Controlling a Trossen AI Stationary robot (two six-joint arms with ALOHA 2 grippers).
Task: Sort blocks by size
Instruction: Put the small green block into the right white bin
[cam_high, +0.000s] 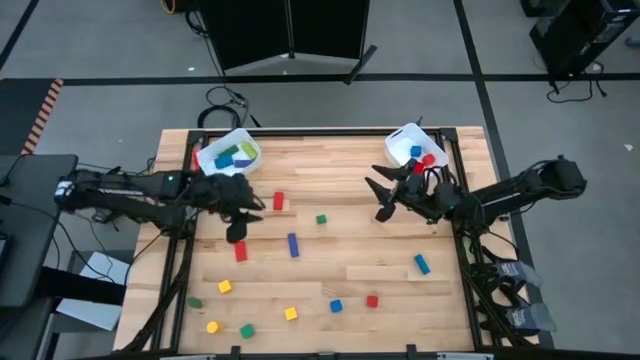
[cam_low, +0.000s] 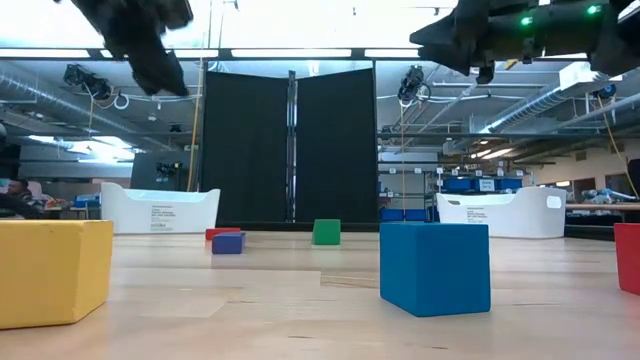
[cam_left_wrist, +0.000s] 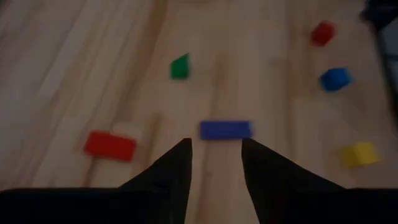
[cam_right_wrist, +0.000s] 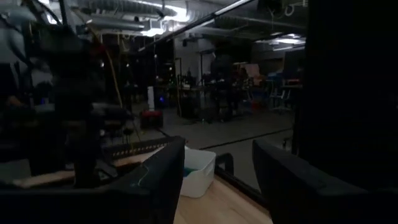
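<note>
Wooden table (cam_high: 350, 260) carries two white bins (cam_high: 228, 154) at its far corners. I see both arms raised near them, left gripper (cam_left_wrist: 214, 163) and right gripper (cam_high: 381, 199) open, empty. Blocks (cam_high: 292, 244) lie scattered nearer me.

The surface (cam_high: 350, 270) is light wood planking in a black frame. Grey floor (cam_high: 90, 40) surrounds it, marked with dark lines, and a striped hazard strip (cam_high: 42, 115) lies off its far left corner. A black folding screen (cam_low: 290, 150) stands beyond the far edge. Loose cables (cam_high: 225, 100) trail on the floor nearby. The ceiling carries long strip lights (cam_low: 300, 52) and exposed ducting (cam_low: 40, 95). Shelving with blue containers (cam_low: 470, 185) stands at the back.
</note>
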